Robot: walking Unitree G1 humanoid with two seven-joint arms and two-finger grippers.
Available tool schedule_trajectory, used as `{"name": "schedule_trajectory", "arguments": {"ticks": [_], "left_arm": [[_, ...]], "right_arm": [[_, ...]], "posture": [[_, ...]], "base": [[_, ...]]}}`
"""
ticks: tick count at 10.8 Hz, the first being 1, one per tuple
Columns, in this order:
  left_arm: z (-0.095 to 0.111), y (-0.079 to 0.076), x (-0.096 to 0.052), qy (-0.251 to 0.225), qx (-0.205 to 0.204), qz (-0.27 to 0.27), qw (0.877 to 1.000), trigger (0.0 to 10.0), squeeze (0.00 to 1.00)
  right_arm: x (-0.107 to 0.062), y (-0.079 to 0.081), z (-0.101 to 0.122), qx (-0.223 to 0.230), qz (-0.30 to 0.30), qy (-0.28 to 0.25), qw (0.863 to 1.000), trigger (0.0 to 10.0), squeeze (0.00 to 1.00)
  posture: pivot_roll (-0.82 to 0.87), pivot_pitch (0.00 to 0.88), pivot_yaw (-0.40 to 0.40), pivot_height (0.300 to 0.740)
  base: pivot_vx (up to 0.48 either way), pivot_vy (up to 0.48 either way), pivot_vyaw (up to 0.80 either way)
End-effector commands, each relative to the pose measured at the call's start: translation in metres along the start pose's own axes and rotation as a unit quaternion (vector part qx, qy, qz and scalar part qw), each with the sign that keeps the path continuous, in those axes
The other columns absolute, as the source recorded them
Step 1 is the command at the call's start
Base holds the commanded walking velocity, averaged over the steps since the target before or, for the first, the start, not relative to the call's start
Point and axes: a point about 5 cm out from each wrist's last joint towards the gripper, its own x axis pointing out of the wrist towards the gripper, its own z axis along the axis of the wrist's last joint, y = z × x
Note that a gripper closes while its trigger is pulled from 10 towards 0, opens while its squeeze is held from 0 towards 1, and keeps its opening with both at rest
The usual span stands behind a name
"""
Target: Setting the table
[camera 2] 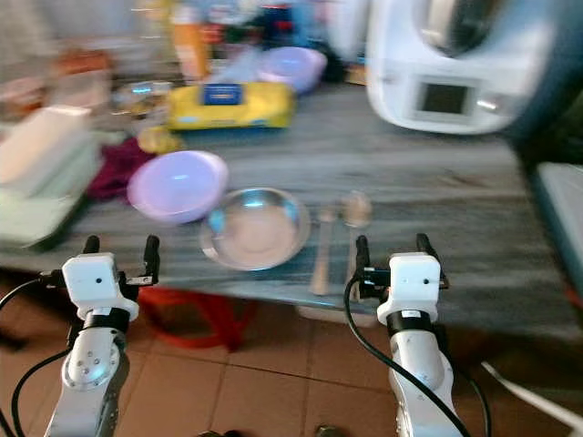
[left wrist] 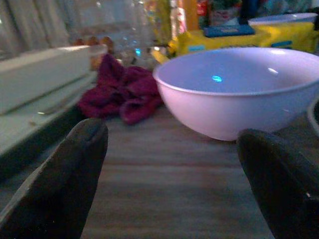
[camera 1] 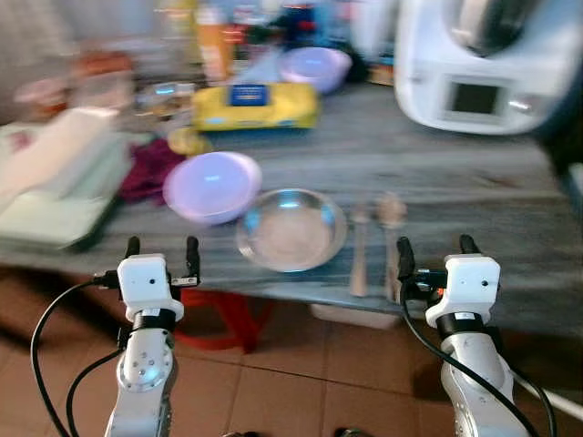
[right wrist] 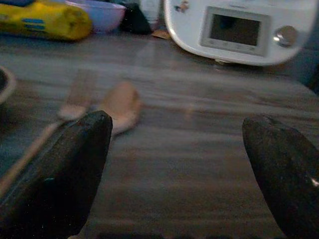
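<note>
A metal bowl (camera 1: 291, 229) sits near the grey table's (camera 1: 455, 173) front edge. A lilac plastic bowl (camera 1: 212, 186) stands just left of it, touching or nearly so. Right of the metal bowl lie a metal fork (camera 1: 359, 255) and a metal spoon (camera 1: 392, 232), side by side. My left gripper (camera 1: 162, 250) hangs open at the table edge, facing the lilac bowl (left wrist: 239, 89). My right gripper (camera 1: 437, 250) is open too, at the edge beside the spoon (right wrist: 119, 107) and fork (right wrist: 75, 99). Nothing is between either pair of fingers.
A white kitchen machine (camera 1: 483, 64) stands at the back right. A yellow packet (camera 1: 255, 105), a second lilac bowl (camera 1: 314, 68), a crimson cloth (camera 1: 150, 168) and pale trays (camera 1: 55, 182) crowd the back and left. A red stool (camera 1: 228, 319) sits under the table.
</note>
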Motion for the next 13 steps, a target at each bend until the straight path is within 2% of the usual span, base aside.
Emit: {"name": "schedule_trajectory", "arguments": {"ticks": [1,4,13], "left_arm": [[-0.0025,0.0037,-0.0022,0.009,0.009,0.006,1.000,10.0,0.00],[-0.0022,0.0033,-0.0002,0.015,0.014,0.008,1.000,10.0,0.00],[-0.0020,0.0043,-0.0019,0.021,0.019,0.006,1.000,10.0,0.00]], "right_arm": [[-0.0014,0.0013,0.0025,0.000,0.004,-0.008,1.000,10.0,0.00],[-0.0020,0.0011,0.0019,0.003,0.002,-0.007,1.000,10.0,0.00],[-0.0024,0.0003,-0.0005,0.012,-0.004,0.004,1.000,10.0,0.00]], "posture": [[-0.11,0.167,0.069,0.740],[-0.11,0.169,0.075,0.740],[-0.11,0.180,0.072,0.740]], "base": [[0.000,0.000,0.00],[-0.182,0.000,0.00],[-0.339,0.000,0.00]]}}
